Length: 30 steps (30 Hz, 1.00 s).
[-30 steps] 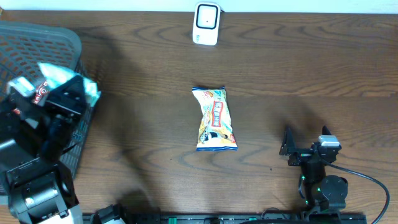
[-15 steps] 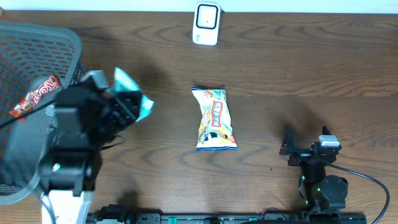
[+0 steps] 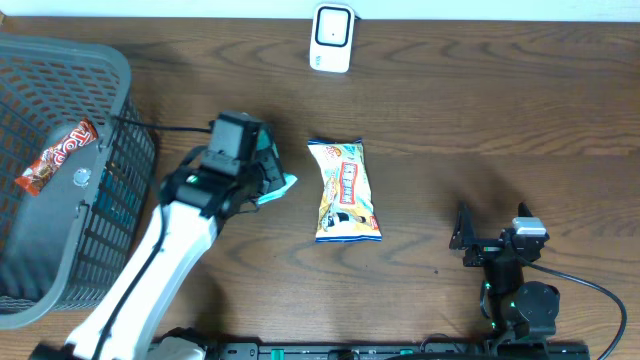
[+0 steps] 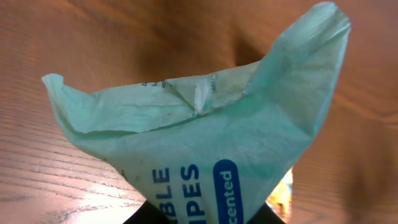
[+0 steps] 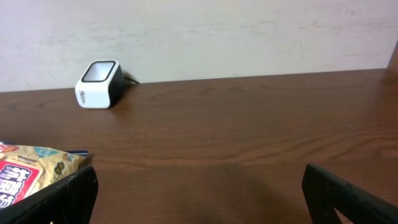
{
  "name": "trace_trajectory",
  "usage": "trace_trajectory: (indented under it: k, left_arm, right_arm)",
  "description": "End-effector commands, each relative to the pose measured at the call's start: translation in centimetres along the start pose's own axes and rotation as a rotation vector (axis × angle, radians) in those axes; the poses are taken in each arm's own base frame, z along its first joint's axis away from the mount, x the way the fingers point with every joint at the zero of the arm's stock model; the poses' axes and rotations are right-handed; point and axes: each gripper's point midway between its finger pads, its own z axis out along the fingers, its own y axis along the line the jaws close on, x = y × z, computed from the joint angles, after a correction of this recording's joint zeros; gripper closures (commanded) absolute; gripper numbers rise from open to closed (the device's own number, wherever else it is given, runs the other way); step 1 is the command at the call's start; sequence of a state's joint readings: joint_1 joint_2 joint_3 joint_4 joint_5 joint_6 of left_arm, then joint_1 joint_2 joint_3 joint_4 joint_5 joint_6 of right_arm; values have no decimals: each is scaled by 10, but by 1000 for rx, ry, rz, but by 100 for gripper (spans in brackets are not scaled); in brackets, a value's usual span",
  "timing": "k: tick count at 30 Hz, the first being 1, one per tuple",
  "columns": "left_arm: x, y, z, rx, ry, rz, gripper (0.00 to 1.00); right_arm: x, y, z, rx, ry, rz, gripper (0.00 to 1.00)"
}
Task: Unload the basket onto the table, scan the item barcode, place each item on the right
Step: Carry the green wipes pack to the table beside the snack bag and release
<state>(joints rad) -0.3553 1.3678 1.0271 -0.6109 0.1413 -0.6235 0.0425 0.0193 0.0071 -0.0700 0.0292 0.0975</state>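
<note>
The left gripper is closed almost fully on a teal wipes packet, pinching it by its lower end so that the rest fans upward in front of the left wrist camera. The packet hangs above the table, between the grey basket and the yellow snack bag, just beside the bag's left edge and well apart from the white scanner at the far side. The packet looks light and soft: thin film, creased, with a folded seam and a loose top corner, so it will probably flop and crumple rather than hold a flat face. A pinch near one end seam seems the sensible hold, since it leaves the printed panels free; a harder squeeze on the middle would likely buckle any barcode. No barcode shows in these views, only part of the lettering. The right gripper sits raised near the front edge with its fingers spread wide and nothing between them. A red candy bar lies in the basket.
</note>
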Motion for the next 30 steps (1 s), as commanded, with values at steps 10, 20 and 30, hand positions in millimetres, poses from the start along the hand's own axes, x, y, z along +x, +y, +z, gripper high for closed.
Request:
trace_trajectory:
  k: [10, 20, 30]
  left_arm:
    - [47, 41, 97, -221, 258, 16, 92]
    - [72, 26, 122, -216, 295, 115, 92]
    - [79, 15, 123, -228, 262, 183, 91]
  right_arm:
    - [1, 0, 0, 1, 4, -9, 1]
    - [1, 0, 0, 1, 4, -9, 1]
    - [1, 0, 0, 1, 4, -9, 1]
